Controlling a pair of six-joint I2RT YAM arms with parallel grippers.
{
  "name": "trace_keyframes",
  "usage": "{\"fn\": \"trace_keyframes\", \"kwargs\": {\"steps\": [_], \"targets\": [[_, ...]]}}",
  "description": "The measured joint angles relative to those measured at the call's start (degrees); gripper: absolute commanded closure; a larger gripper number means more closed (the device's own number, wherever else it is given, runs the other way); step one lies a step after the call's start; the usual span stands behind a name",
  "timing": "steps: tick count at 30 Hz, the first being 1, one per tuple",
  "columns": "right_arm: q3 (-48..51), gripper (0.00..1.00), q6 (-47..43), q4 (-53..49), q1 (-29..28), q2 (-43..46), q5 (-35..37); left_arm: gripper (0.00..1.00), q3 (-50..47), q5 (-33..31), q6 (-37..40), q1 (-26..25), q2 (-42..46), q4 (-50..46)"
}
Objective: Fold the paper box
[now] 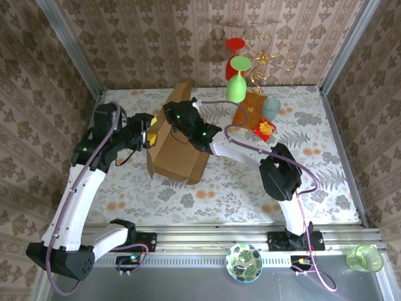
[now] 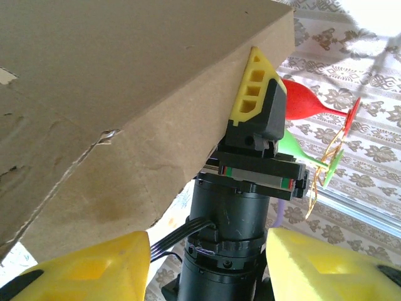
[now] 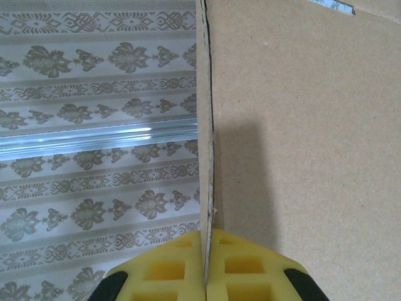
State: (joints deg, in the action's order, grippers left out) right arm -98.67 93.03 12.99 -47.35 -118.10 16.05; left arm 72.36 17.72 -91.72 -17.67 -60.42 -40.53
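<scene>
Matt, rough cardboard paper box (image 1: 177, 153)

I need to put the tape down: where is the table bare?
Bare cloth lies between the box and the near rail, and right of the right arm. Crowded: the far edge around the green glass, cup and snack packet.

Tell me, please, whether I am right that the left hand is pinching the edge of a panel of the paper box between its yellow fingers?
Not quite: the right hand is pinching the edge of a panel of the paper box between its yellow fingers, as the right wrist view shows. The left hand has its fingers apart.
</scene>
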Motion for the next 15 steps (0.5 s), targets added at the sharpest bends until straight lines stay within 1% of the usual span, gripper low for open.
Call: {"fn": "trace_keyframes", "kwargs": {"steps": [4, 15], "targets": [[0.0, 1.0, 0.0, -1.25, 0.24, 0.0, -0.02, 0.46, 0.0, -1.42, 0.09, 0.02, -0.13, -1.14], [0.0, 1.0, 0.2, -4.13, 0.5, 0.98, -0.02, 0.45, -0.31, -2.14, 0.2, -0.66, -1.66, -1.46]]}}
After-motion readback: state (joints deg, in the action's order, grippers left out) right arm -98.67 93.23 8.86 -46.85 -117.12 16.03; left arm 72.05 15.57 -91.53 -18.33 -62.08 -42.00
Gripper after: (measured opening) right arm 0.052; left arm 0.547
